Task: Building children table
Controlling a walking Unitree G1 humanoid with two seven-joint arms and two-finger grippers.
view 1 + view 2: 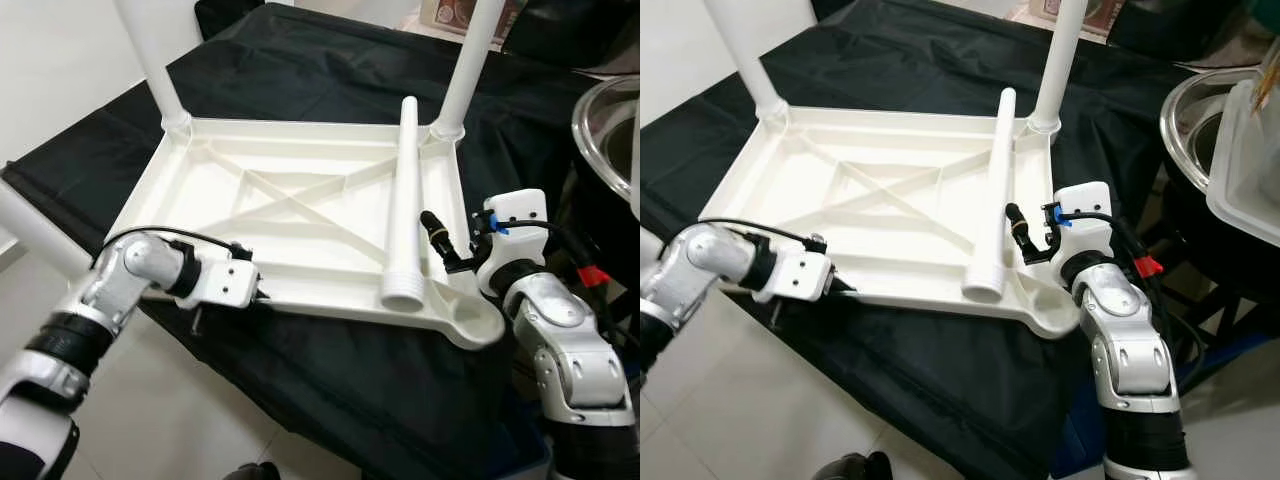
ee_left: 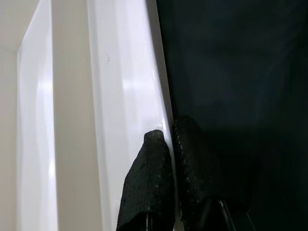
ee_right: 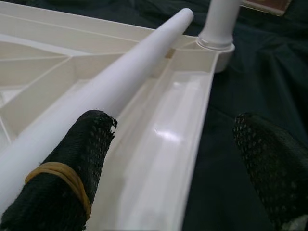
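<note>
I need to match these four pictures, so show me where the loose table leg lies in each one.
Left eye view: loose table leg lies on the upturned tabletop, right side.
Right eye view: same leg, right of the cross ribs.
Left wrist view: cannot tell; a white edge beside black fingers.
Right wrist view: leg runs along beside one finger.
Shared landmark: the fitted upright leg at the far right corner.
</note>
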